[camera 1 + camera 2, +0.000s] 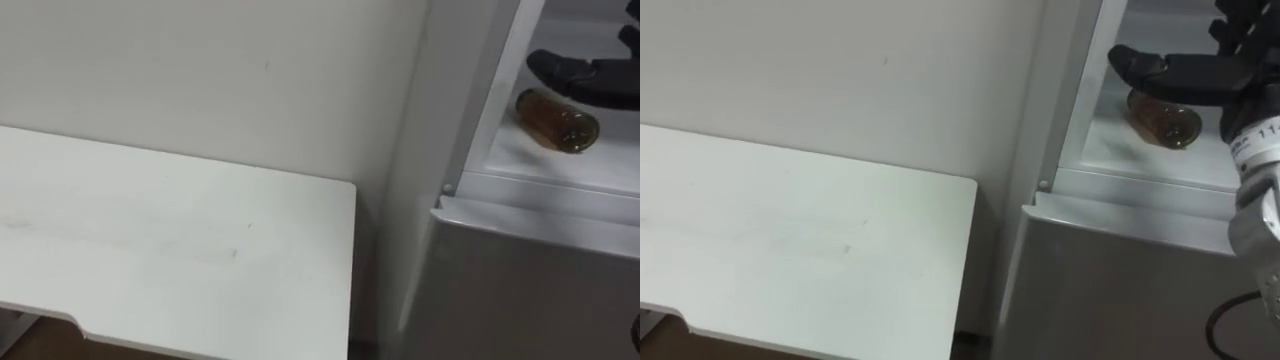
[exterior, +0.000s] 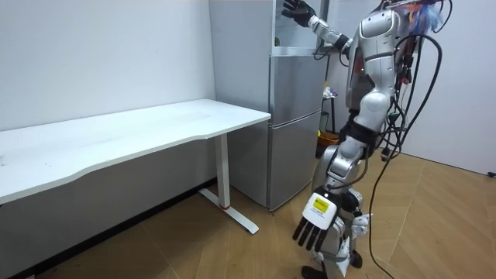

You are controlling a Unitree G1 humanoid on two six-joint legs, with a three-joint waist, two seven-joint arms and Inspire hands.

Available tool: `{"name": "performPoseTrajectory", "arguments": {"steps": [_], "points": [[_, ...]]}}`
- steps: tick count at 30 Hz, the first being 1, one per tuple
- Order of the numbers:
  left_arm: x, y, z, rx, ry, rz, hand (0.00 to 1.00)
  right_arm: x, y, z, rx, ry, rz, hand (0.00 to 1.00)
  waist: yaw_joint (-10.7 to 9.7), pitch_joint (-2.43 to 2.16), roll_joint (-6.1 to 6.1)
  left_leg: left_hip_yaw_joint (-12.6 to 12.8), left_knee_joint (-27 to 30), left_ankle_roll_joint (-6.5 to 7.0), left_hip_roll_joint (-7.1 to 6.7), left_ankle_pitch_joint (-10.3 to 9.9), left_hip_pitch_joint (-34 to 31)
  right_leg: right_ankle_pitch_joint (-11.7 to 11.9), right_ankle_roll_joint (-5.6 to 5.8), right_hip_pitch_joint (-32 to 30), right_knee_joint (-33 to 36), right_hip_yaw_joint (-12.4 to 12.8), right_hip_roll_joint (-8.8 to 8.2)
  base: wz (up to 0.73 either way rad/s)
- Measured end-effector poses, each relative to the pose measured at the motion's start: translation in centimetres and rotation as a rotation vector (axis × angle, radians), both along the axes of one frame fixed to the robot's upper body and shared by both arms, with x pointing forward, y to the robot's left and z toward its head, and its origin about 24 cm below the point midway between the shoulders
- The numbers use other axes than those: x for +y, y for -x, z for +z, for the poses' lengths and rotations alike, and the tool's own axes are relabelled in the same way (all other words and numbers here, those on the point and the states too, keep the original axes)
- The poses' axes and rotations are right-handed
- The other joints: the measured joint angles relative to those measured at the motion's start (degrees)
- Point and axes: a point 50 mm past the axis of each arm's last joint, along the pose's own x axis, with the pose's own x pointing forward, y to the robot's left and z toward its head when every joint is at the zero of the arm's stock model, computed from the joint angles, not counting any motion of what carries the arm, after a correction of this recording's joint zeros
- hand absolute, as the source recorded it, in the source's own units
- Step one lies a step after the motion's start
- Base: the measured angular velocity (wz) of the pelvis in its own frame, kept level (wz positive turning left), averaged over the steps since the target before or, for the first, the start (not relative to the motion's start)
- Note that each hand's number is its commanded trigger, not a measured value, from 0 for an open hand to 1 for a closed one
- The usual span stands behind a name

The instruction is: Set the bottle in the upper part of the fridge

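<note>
The bottle (image 1: 1158,115) lies on its side on the upper fridge shelf (image 1: 1120,150), one end facing out, directly under the right robot hand (image 1: 1200,72), whose fingers stretch flat and open over it, seemingly holding nothing, perhaps just touching.

Amber bottle (image 1: 555,118), perhaps plastic, lies on its side inside the upper fridge (image 1: 545,162).

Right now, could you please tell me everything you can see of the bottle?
The bottle looks like clear plastic holding amber liquid. It lies on its side on the white shelf of the open upper fridge, one end towards the camera. The right hand hangs just over it, fingers straight; contact I cannot tell.
</note>
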Motion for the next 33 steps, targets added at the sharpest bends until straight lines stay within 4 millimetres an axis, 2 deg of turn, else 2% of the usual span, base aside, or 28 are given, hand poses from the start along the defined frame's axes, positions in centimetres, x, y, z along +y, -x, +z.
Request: {"name": "performPoseTrajectory", "arguments": {"steps": [5,7,9,13,15,19,25,30,33], "points": [[-0.3,-0.3,-0.1,-0.008,0.009,0.005,0.0,0.1,1.5,-0.8,-0.027,-0.04,0.02,0.0,0.0,0.39,0.85,1.5,-0.6,-0.03,0.3,0.0,0.9,0.1,-0.17,0.1,0.0,2.0,0.3,-0.16],[-0.5,-0.3,-0.2,-0.014,0.003,0.018,0.0,0.0,1.9,-1.6,-0.03,-0.073,0.014,0.0,-0.2,0.6,1.2,2.4,-0.6,-0.12,0.55,-0.3,1.3,0.2,-0.26,0.2,0.0,3.0,0.56,-0.18],[-0.7,-0.5,-0.3,-0.017,0.006,0.009,0.0,0.1,2.2,-2.1,-0.03,-0.094,0.012,0.0,-0.8,0.57,1.48,2.6,-0.6,-0.18,0.66,-0.3,1.3,0.2,-0.29,0.2,0.0,3.1,0.64,-0.11],[-1.3,-0.5,-0.4,-0.014,0.019,-0.005,0.0,0.4,3.2,-2.0,-0.062,-0.105,0.022,0.0,-2.2,0.07,2.42,2.9,-0.6,-0.2,0.73,-0.4,1.1,0.2,-0.32,-0.3,0.1,3.1,0.67,-0.04],[-1.4,-0.5,-0.5,-0.013,0.019,-0.009,0.0,0.2,3.8,-2.3,-0.078,-0.133,0.022,0.0,-3.0,0.07,2.39,3.0,-0.6,-0.23,0.77,-0.4,1.5,0.2,-0.32,-0.2,0.0,3.2,0.72,0.0],[-1.5,-0.2,-0.5,-0.013,0.012,-0.005,0.0,-0.3,5.1,-3.8,-0.078,-0.225,0.026,0.0,-3.1,0.07,2.44,3.5,-0.6,-0.27,0.9,-0.6,1.7,0.2,-0.34,-0.2,0.0,4.1,0.87,-0.09],[-1.9,0.8,-0.6,-0.02,0.021,0.01,0.0,-1.4,6.9,-5.1,-0.101,-0.404,0.076,0.0,-4.1,0.13,3.38,4.8,-0.5,0.0,0.84,-1.1,2.0,0.2,-0.33,-0.1,0.0,5.0,0.75,-0.09],[-2.4,1.5,-0.8,-0.007,0.033,0.02,0.0,-1.3,8.1,-7.0,-0.077,-0.55,0.217,0.0,-4.7,0.25,3.91,6.2,-0.5,0.06,1.04,-1.6,2.4,0.2,-0.33,-0.2,0.1,6.4,0.88,-0.16],[-2.9,1.4,-0.9,-0.01,0.038,0.025,0.0,-1.2,8.3,-7.7,-0.09,-0.633,0.275,0.0,-4.6,0.09,4.31,7.2,-0.5,0.09,1.1,-1.9,2.8,0.2,-0.3,-0.3,0.0,7.5,1.02,-0.15]]}}
